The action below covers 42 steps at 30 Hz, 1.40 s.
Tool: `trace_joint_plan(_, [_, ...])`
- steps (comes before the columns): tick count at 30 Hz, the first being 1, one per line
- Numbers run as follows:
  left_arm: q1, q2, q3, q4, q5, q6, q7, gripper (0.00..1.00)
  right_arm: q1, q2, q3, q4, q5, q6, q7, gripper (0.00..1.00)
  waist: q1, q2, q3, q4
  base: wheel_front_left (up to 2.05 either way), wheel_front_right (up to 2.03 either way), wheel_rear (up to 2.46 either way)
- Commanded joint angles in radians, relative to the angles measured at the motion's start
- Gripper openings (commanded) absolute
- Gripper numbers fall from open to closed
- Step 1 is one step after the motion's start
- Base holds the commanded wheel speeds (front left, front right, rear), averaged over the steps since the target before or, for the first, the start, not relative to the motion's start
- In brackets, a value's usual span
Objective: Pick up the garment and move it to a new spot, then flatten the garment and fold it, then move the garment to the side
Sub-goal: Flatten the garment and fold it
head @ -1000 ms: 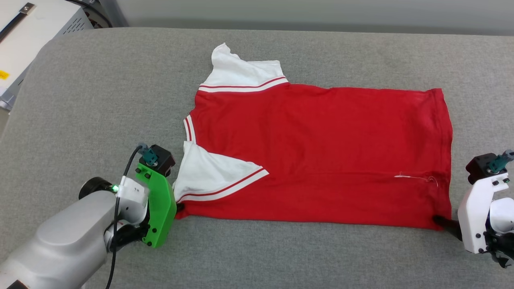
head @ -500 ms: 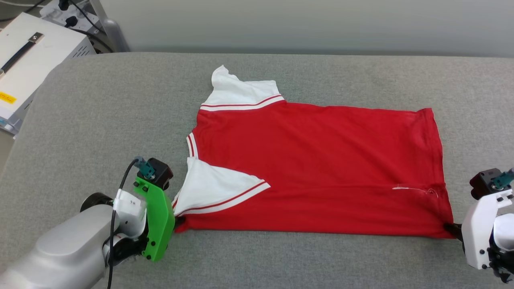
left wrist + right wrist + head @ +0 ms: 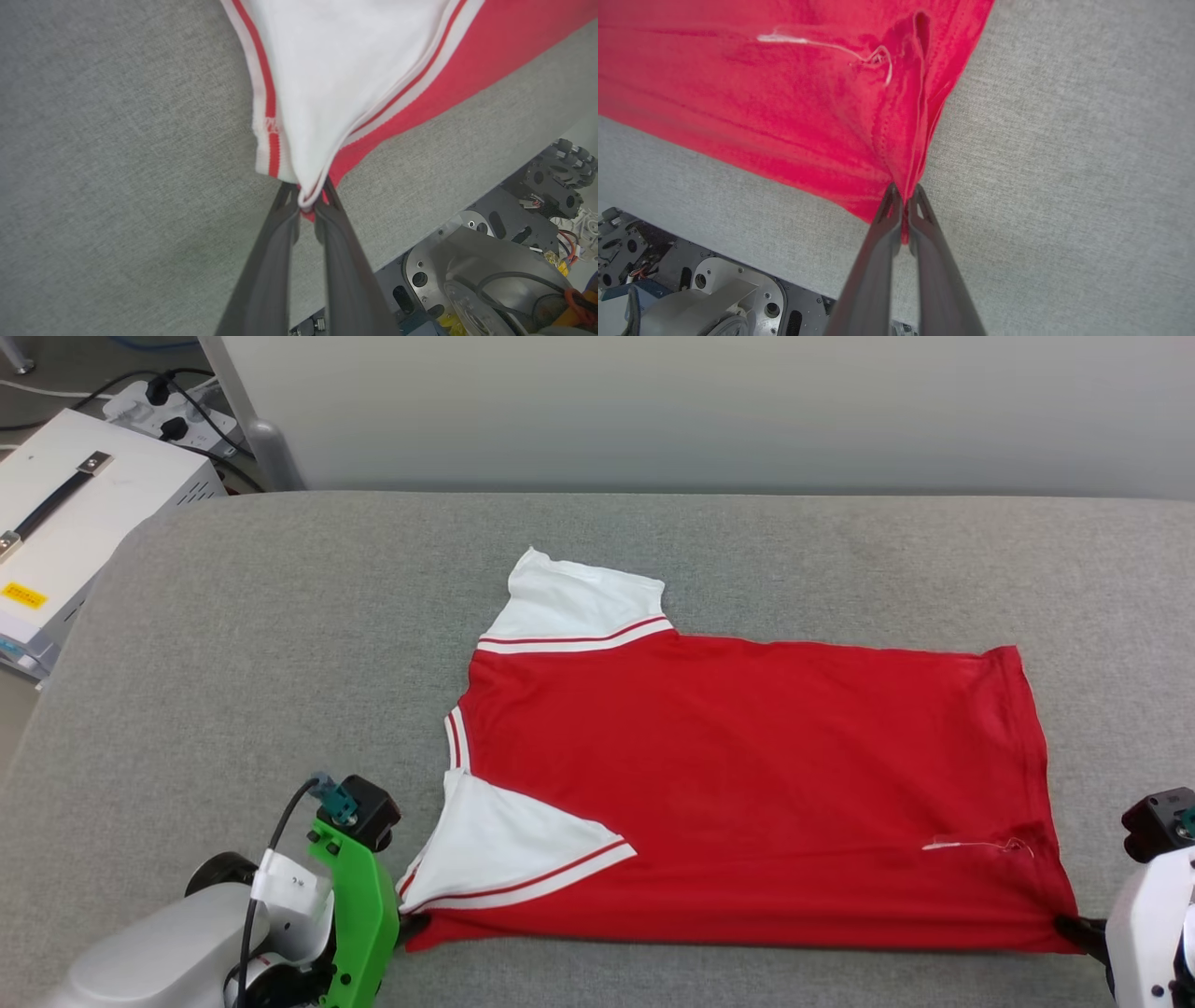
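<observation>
Two grippers grasp the near edge of the red T-shirt [image 3: 747, 784]. It lies spread flat on the grey padded tabletop [image 3: 280, 663], a little toward 4 o'clock from the middle of the head view, with its collar end toward 9 o'clock and its hem toward 3 o'clock.

The left gripper [image 3: 412, 925] sits at about 7 o'clock in the head view, beside its green wrist bracket [image 3: 359, 919], and is clenched on the shirt's near shoulder corner. In the left wrist view its dark fingers [image 3: 275, 252] press together on a bunched point of white sleeve and red cloth.

The right gripper [image 3: 1072, 926], at about 4 o'clock next to its white wrist bracket [image 3: 1144, 924], is clamped on the near hem corner. In the right wrist view the red cloth gathers into folds that run down between its closed fingers.

The far sleeve [image 3: 579, 602], white with red-and-white striped trim, points toward 12 o'clock. The near sleeve [image 3: 504, 849] is folded inward over the red body. A loose white thread [image 3: 971, 846] lies on the cloth at the right gripper's 11 o'clock.

Off the table at 10 o'clock stands a white box with a black handle [image 3: 84, 513], and a power strip [image 3: 154, 406] lies at its 12 o'clock. The robot's metal base [image 3: 467, 252] shows past the table's near edge.
</observation>
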Motion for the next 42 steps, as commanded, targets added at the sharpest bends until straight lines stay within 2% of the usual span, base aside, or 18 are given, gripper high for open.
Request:
trace_joint_plan(1, [0.016, 0.010, 0.001, -0.003, -0.008, 0.009, -0.006, 0.00, 0.019, 0.000, -0.013, -0.004, 0.003, -0.001, 0.010, 0.00, 0.0000, 0.0056, 0.008, 0.000, 0.00, 0.00, 0.00])
trace_joint_plan(7, [0.027, -0.019, -0.003, 0.020, -0.004, 0.018, 0.003, 0.00, 0.030, 0.047, -0.036, 0.038, -0.017, -0.001, 0.036, 0.00, 0.0000, 0.0056, 0.032, -0.001, 0.00, 0.00, 0.00])
trace_joint_plan(12, [0.026, -0.046, -0.001, 0.067, -0.003, 0.014, -0.012, 0.00, 0.020, 0.090, -0.044, 0.078, -0.032, -0.001, 0.010, 0.00, 0.0000, 0.0056, 0.041, 0.004, 0.00, 0.00, 0.00])
trace_joint_plan(13, [0.024, -0.047, 0.001, 0.073, 0.000, 0.014, -0.020, 0.07, 0.020, 0.095, -0.049, 0.082, -0.035, -0.001, -0.001, 0.00, 0.0000, 0.0056, 0.038, 0.005, 0.00, 0.00, 0.00])
trace_joint_plan(14, [0.020, -0.047, 0.005, 0.078, 0.009, 0.014, -0.038, 0.83, 0.019, 0.100, -0.057, 0.085, -0.042, -0.001, -0.018, 0.63, 0.0000, 0.0056, 0.034, 0.006, 0.00, 0.00, 0.00])
trace_joint_plan(15, [0.019, -0.045, 0.008, 0.083, 0.014, 0.015, -0.050, 1.00, 0.018, 0.103, -0.064, 0.087, -0.046, -0.001, -0.034, 1.00, 0.0000, 0.0056, 0.029, 0.007, 0.00, 0.00, 0.00])
trace_joint_plan(21, [-0.001, 0.000, 0.027, 0.069, 0.041, 0.023, -0.093, 1.00, 0.021, 0.111, -0.111, 0.036, -0.104, -0.001, -0.179, 1.00, 0.0000, 0.0056, -0.011, 0.007, 0.00, 0.00, 0.00])
trace_joint_plan(27, [-0.067, 0.035, 0.084, 0.020, 0.101, 0.075, -0.196, 1.00, 0.007, 0.184, -0.241, -0.016, -0.232, -0.001, -0.393, 1.00, 0.0000, 0.0056, -0.027, 0.002, 0.00, 0.00, 0.00])
trace_joint_plan(34, [-0.191, 0.013, 0.151, 0.015, 0.169, 0.124, -0.283, 1.00, -0.006, 0.315, -0.344, -0.095, -0.383, -0.001, -0.570, 1.00, 0.0000, 0.0056, 0.009, -0.023, 0.00, 0.00, 0.00])
trace_joint_plan(38, [-0.290, -0.008, 0.183, 0.038, 0.190, 0.127, -0.285, 1.00, -0.022, 0.381, -0.367, -0.143, -0.436, -0.001, -0.629, 1.00, 0.0000, 0.0056, 0.060, -0.051, 0.00, 0.00, 0.00])
trace_joint_plan(42, [-0.401, -0.043, 0.210, 0.080, 0.197, 0.109, -0.260, 1.00, -0.036, 0.426, -0.365, -0.181, -0.467, -0.001, -0.660, 1.00, 0.0000, 0.0056, 0.129, -0.082, 0.00, 0.00, 0.00])
